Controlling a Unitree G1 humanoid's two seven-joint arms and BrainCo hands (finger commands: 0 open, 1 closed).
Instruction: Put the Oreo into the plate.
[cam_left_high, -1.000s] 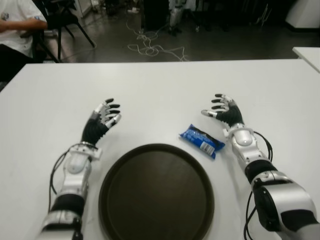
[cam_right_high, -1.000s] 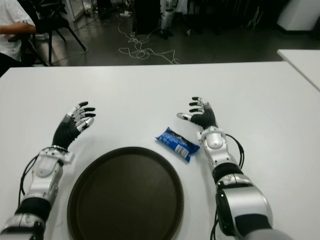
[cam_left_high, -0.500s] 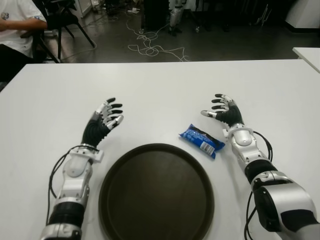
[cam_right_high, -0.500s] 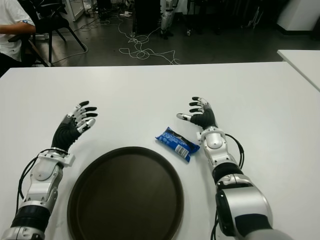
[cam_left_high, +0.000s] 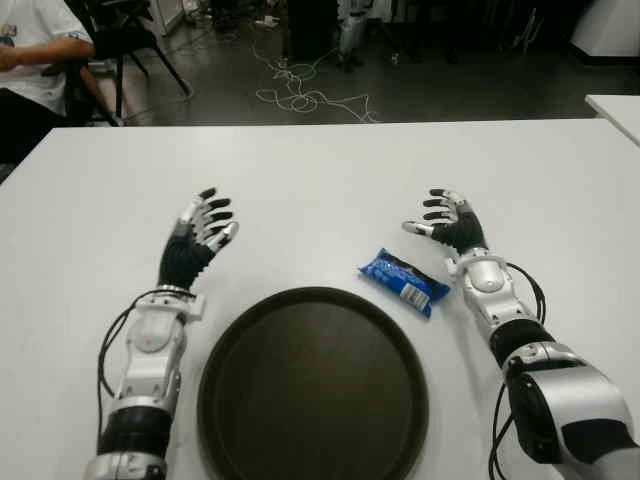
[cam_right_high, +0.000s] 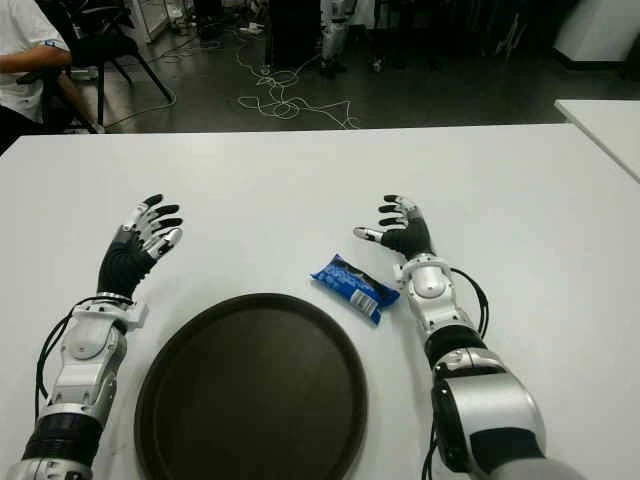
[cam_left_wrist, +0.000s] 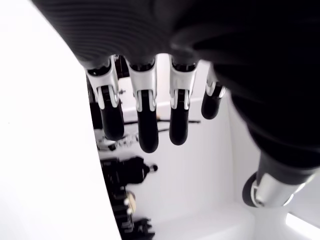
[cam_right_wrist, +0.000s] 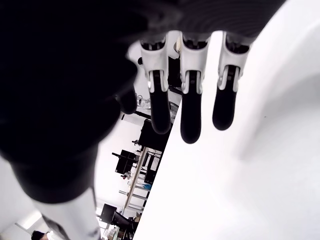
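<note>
Oreo (cam_left_high: 404, 281), a blue packet, lies flat on the white table (cam_left_high: 330, 170) just beyond the dark plate's (cam_left_high: 312, 385) rim, ungrasped. Right hand (cam_left_high: 448, 222) sits just beside it, fingers spread, seemingly poised to grasp; left hand (cam_left_high: 196, 236), also spread and empty, shows left of the plate.
</note>
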